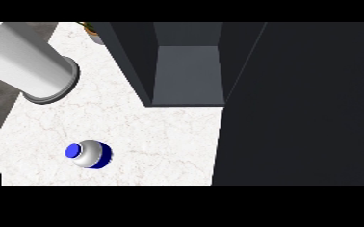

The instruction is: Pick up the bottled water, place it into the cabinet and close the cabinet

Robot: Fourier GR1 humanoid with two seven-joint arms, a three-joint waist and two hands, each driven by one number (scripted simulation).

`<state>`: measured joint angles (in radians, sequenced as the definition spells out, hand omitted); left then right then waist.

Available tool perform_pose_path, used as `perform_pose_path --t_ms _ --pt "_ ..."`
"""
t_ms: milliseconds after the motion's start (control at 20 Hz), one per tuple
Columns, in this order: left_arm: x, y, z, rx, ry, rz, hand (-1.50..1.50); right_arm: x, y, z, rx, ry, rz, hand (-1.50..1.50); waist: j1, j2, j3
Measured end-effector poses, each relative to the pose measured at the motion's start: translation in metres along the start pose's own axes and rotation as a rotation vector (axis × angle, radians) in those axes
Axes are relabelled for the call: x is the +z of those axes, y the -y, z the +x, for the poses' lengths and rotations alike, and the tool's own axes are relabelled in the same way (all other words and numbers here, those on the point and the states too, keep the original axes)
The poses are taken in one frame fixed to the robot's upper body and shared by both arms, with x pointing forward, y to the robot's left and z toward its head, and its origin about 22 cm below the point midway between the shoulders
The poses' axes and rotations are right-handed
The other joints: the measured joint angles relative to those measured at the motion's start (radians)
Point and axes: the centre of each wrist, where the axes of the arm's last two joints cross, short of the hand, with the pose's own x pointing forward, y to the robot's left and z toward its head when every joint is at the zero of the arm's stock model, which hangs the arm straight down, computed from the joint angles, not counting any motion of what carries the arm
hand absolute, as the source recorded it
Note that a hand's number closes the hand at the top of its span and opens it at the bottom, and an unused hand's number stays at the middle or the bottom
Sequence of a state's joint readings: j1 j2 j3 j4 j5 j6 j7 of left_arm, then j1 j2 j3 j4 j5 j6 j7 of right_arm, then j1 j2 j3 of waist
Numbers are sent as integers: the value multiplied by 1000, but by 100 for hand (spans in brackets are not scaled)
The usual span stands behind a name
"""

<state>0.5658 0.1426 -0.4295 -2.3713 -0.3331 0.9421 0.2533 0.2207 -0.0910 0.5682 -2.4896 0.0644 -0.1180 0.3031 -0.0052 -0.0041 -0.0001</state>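
The bottled water [89, 154] stands on the white marble counter [163, 139] at the lower left. I see it from above: a blue cap, a pale body and a blue band. The dark cabinet [188, 72] is open at the top middle, and its grey inner floor is bare. Its open door [284, 110] fills the right side of the view as a dark panel. Neither hand shows in this view.
A thick pale grey cylinder [35, 62] with a dark rim stands on the counter at the upper left. A small potted item [92, 31] peeks out at the top, left of the cabinet. The counter's edge runs down the left side.
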Motion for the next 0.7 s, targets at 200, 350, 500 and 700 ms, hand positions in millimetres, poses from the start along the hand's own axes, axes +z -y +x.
perform_pose_path --t_ms 200,350,500,700 --pt "-7 1 -1 4 24 16 -150 1 -1 0 7 -8 3 -150 0 0 -1" --pt "-17 2 -7 6 23 34 -150 2 -3 0 8 -8 5 -150 -1 0 -1" --pt "-23 5 -16 2 20 53 -150 3 -2 -1 15 -7 0 -150 0 0 -1" --pt "-37 9 -32 -15 3 70 -150 4 -8 -1 -3 -14 4 -150 -3 0 -1"
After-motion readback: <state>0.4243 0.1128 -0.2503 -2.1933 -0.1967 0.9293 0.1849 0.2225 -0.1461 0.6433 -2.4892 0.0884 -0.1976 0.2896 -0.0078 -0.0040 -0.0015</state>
